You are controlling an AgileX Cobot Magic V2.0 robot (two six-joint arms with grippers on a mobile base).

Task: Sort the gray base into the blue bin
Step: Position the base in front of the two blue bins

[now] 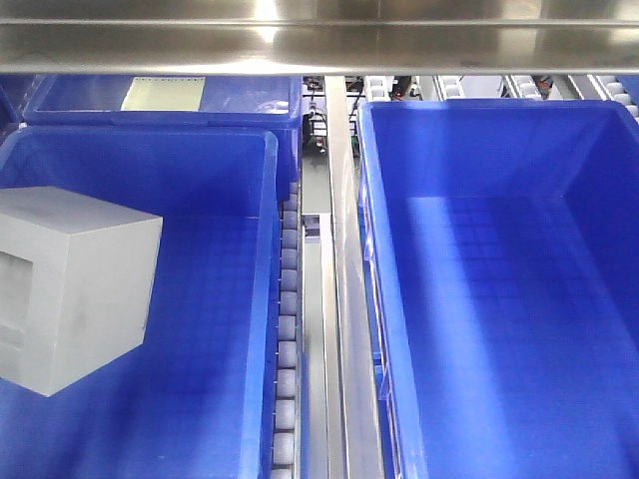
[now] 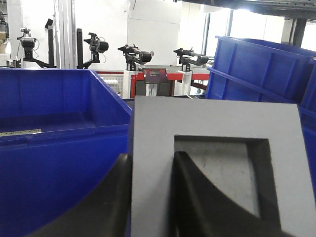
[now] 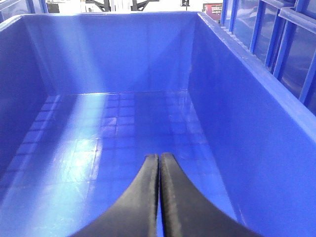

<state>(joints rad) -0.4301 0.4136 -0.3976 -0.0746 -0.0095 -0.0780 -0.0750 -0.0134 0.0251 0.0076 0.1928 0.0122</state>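
Left gripper: closed on the gray base. One black finger sits inside the square recess and the other lies against the outer face, so one wall of the block is pinched between them.
Gray base position: held in the left gripper, inside the outline of the blue bin below it. Whether its underside touches the bin floor cannot be told.
Step in hand: most likely setting the base down in this bin.
Doing it well: lower straight and keep the block level. The grip is on one wall only, so the block may tip. Let go only when the underside rests on the grid floor, then lift the finger out of the recess without dragging the block.
Blue bin contents: only the gray base can be seen.
Right gripper: fingers pressed together, holding nothing.
Second bin: below the right gripper, showing only a bare grid floor.
Far crate: beyond the left gripper, with a pale sheet inside.
Roller track: to the left gripper's right, between the two near bins.
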